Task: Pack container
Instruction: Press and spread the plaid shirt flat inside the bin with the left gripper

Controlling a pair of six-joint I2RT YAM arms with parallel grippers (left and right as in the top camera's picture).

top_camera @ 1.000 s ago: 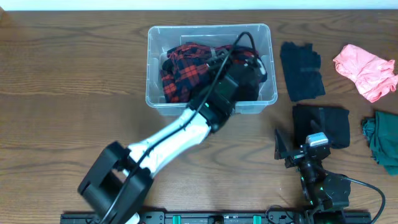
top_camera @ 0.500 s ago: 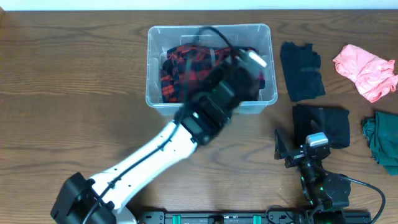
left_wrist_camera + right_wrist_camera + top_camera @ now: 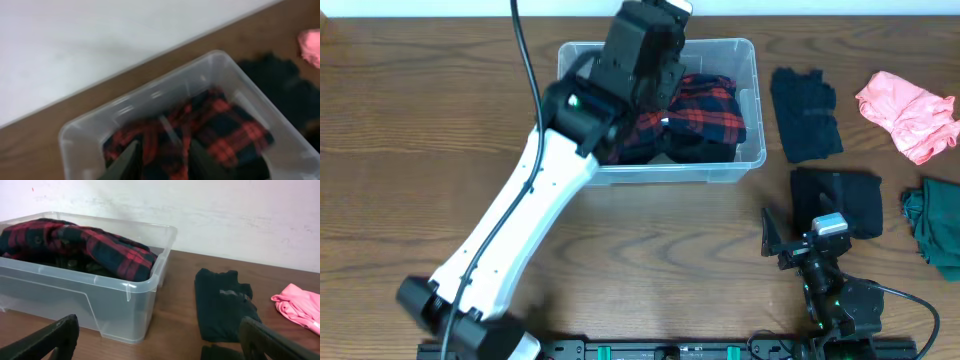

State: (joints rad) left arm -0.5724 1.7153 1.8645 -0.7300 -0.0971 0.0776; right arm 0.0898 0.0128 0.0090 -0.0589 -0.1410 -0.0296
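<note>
Left gripper (image 3: 162, 152) is partly open, seemingly empty; the container (image 3: 142, 91) lies below it. Right gripper (image 3: 160, 340) is wide open, empty.

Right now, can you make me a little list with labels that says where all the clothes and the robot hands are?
container: clear tub, open top, at the far side of the table
inside it: red and black plaid cloth
left gripper: above the tub, fingers apart, holding nothing
right gripper: wide open, low over the table, empty
outside, right of the tub: black cloth, second black cloth, pink cloth, dark green cloth
</note>
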